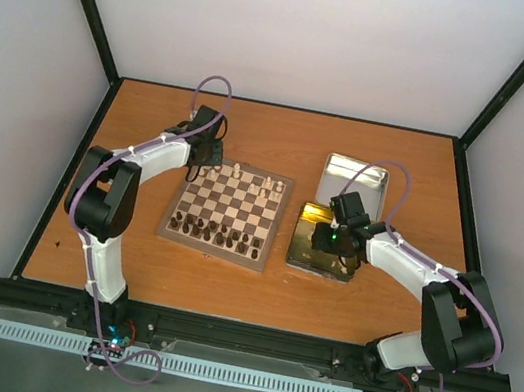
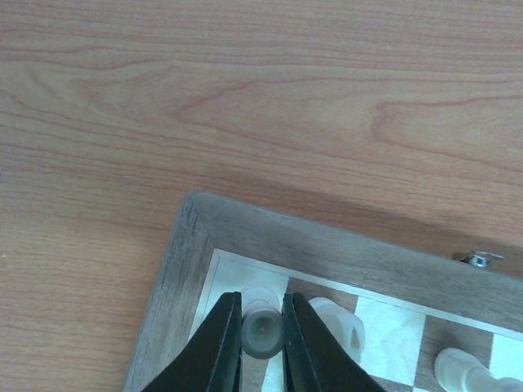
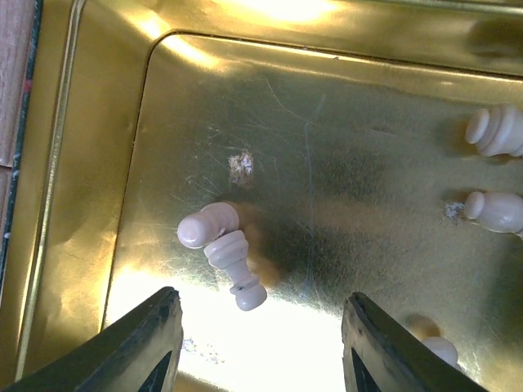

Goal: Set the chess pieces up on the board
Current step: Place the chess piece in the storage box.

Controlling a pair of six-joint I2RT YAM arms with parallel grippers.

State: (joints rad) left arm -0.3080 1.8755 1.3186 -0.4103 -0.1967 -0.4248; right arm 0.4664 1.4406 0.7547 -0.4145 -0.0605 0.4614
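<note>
Overhead: wood table [image 1: 282, 139], white walls [image 1: 301, 30]; left pincer [image 2: 261, 314] clamps cream piece [image 2: 261, 335] on board [image 2: 327, 249]; right pincer [image 3: 261, 298] spread over gold tin [image 3: 343, 163].

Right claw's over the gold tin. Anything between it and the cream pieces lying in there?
Nothing visible. The right claw hangs open above two cream pieces lying against each other on the gold tin floor, bare metal around them.

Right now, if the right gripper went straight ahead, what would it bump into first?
The right gripper would probably meet two white pieces lying in the gold tin, between its open jaws.
</note>
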